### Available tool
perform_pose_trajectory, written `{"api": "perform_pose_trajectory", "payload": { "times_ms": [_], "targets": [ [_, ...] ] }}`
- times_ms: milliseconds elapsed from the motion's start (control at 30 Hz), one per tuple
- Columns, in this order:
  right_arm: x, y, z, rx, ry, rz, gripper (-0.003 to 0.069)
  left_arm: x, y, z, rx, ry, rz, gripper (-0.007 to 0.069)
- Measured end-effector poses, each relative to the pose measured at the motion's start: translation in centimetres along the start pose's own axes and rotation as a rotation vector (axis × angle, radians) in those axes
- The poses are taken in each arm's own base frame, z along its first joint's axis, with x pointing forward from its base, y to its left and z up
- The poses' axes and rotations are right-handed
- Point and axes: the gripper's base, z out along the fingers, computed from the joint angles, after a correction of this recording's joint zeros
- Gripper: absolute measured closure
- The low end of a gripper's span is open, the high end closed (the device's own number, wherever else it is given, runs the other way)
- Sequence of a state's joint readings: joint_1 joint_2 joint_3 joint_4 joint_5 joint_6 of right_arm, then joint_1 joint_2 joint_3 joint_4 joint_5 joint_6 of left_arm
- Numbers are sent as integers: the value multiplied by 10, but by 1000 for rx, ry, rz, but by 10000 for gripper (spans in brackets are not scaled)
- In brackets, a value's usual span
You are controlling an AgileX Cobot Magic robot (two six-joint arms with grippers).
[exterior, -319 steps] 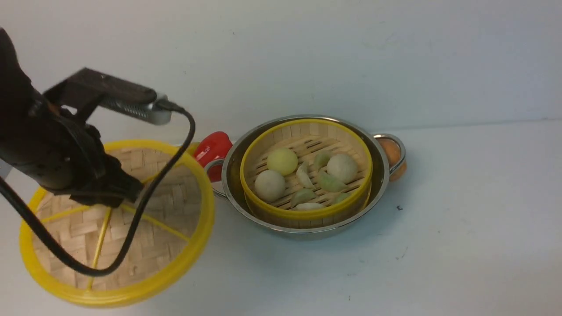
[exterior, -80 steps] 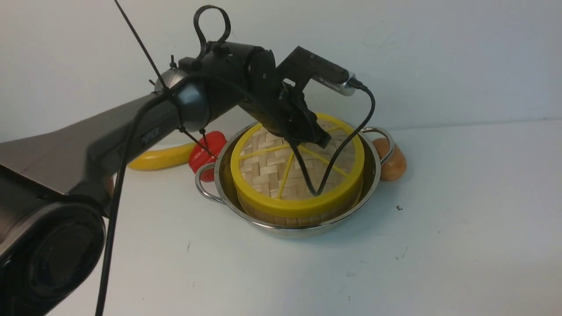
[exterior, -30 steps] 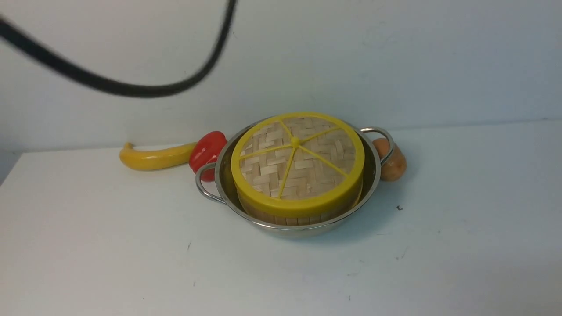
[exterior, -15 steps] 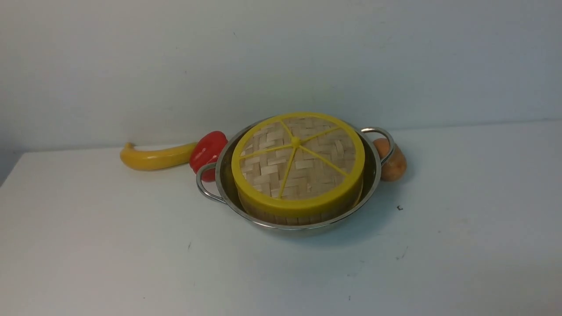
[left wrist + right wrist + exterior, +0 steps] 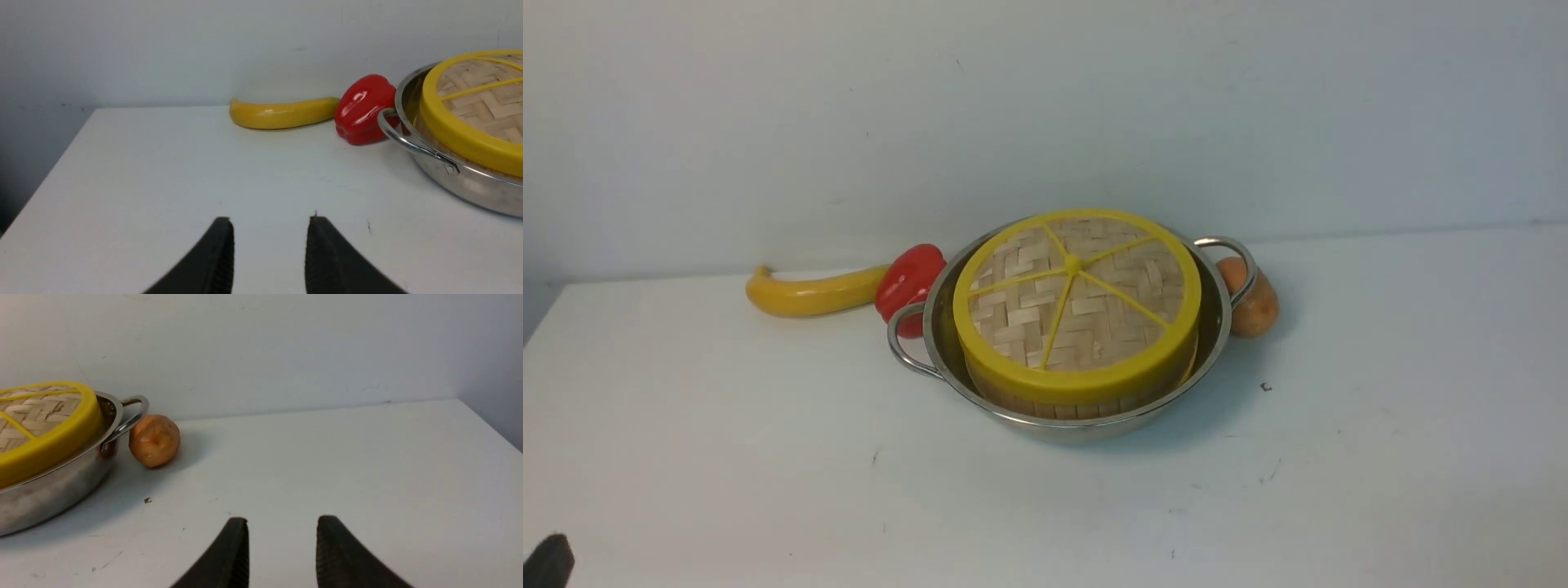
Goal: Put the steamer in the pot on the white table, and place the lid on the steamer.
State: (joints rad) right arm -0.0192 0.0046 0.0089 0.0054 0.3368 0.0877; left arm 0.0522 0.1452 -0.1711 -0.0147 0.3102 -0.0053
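The steel pot (image 5: 1218,327) stands on the white table (image 5: 768,457) near the back wall. Inside it sits the steamer (image 5: 1045,406), of which only a strip of bamboo side wall shows; its inside is hidden. The lid (image 5: 1078,298), woven with a yellow rim and spokes, lies flat on top of the steamer. My left gripper (image 5: 270,222) is open and empty over bare table, well short of the pot (image 5: 449,179) and lid (image 5: 478,102). My right gripper (image 5: 282,520) is also open and empty, apart from the pot (image 5: 49,490).
A yellow banana (image 5: 809,292) lies beside a red pepper (image 5: 911,282), which lies against the pot's left handle. An orange-brown potato (image 5: 1254,302) touches the right handle. A dark bit of my left arm (image 5: 547,563) shows at the lower left corner. The wall runs just behind.
The black cable that crossed the top of the front view earlier is gone. A dark bit of the left arm now shows at the lower left. Pot, steamer and lid have not moved.
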Motion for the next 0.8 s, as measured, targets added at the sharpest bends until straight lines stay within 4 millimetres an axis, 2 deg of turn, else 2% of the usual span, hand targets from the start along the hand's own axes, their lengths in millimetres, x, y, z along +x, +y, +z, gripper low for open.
{"api": "perform_pose_trajectory", "payload": {
  "times_ms": [200, 433, 567, 800],
  "targets": [
    [0, 0, 0, 0, 0, 0, 410, 30, 1, -4, -5, 57, 14, 384],
    [0, 0, 0, 0, 0, 0, 410, 41, 4, -1, -36, 94, 109, 384],
    [0, 0, 0, 0, 0, 0, 410, 58, 6, 2, -44, 127, 137, 384],
    [0, 0, 0, 0, 0, 0, 410, 55, 5, 3, -38, 65, 158, 384]
  ]
}}
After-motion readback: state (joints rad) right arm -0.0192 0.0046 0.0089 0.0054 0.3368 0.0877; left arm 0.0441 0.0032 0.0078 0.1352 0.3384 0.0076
